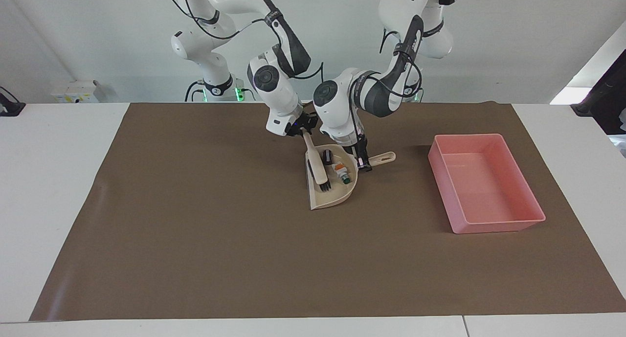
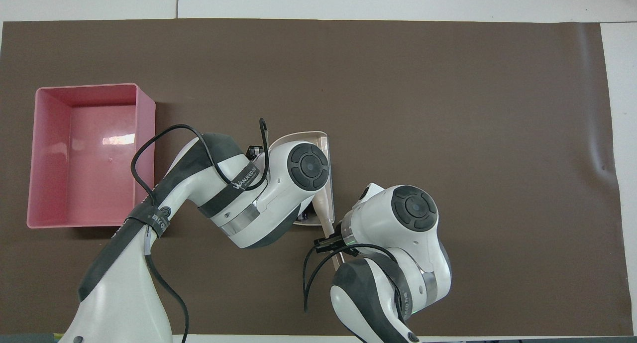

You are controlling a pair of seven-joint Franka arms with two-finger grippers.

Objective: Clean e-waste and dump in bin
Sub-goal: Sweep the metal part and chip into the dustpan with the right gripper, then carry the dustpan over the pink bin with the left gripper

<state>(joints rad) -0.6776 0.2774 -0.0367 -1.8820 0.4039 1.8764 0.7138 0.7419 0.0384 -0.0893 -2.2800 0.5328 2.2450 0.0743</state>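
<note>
Because the beige plastic dustpan lies flat on the brown mat with its open mouth toward the right arm's end of the table, the two scraps of e-waste sit inside its scoop: the small black chip-like piece closer to the robots, the small white piece with a green end beside it, toward the curved back wall. That wall is what keeps them from sliding out toward the handle.

Pressed together on the dustpan handle, the left tool appears to pin the pan down so it cannot skid while being swept into. The right tool pinches the top of the beige brush with black bristles, which slants down from the grip so its bristle end rests inside the scoop, just beside the two pieces. From overhead, both arms cover most of this, and only the pan's rim and a strip of brush handle show.

Standing well apart from the pan, toward the left arm's end of the table, the pink rectangular plastic bin looks empty. Sweeping seems finished; I judge the tipping is what remains, and the left tool already holds the handle needed for that. The brush would first have to clear the scoop.
</note>
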